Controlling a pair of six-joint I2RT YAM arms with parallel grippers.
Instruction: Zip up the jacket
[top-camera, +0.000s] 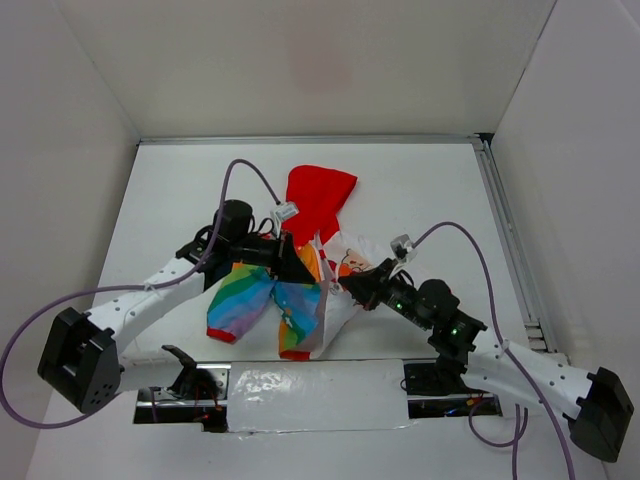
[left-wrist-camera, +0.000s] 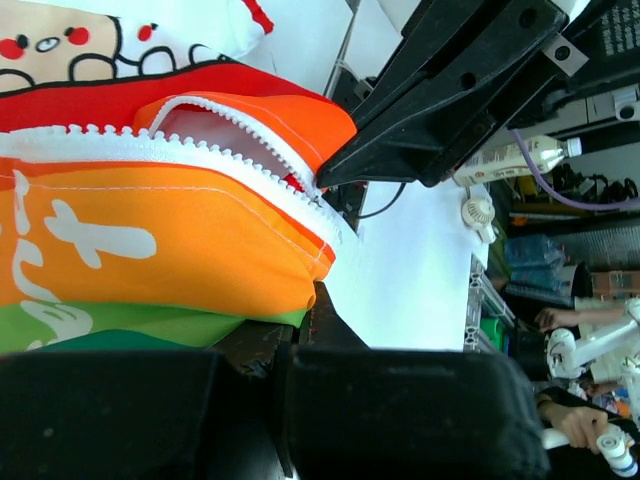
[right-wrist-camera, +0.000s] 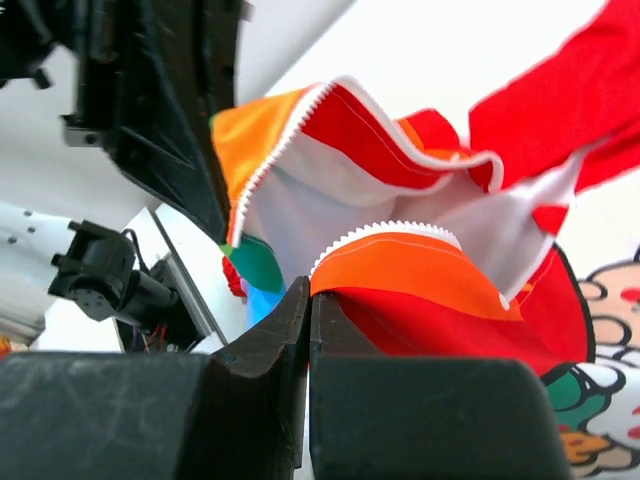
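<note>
Top view: the jacket (top-camera: 315, 200) lies mid-frame on the table (top-camera: 180, 190), with its hood toward the top. Left wrist view: the left gripper (left-wrist-camera: 312, 305), at bottom centre, pinches the jacket's orange fabric. Right wrist view: the right gripper (right-wrist-camera: 308, 300), at the bottom, has its fingers pressed together on the orange zip edge.

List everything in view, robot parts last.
jacket: 1, rainbow stripes with red hood and white lining, middle of the table, front open
table: 1, white, under the jacket
silver strip: 1, shiny, near table edge between the arm bases
cables: 2, purple, one looping along each arm
arms: 2, white and black, reaching in from the near corners
left gripper: 1, black, shut on the jacket's orange edge
right gripper: 1, black, shut on the orange edge by the white zipper teeth
</note>
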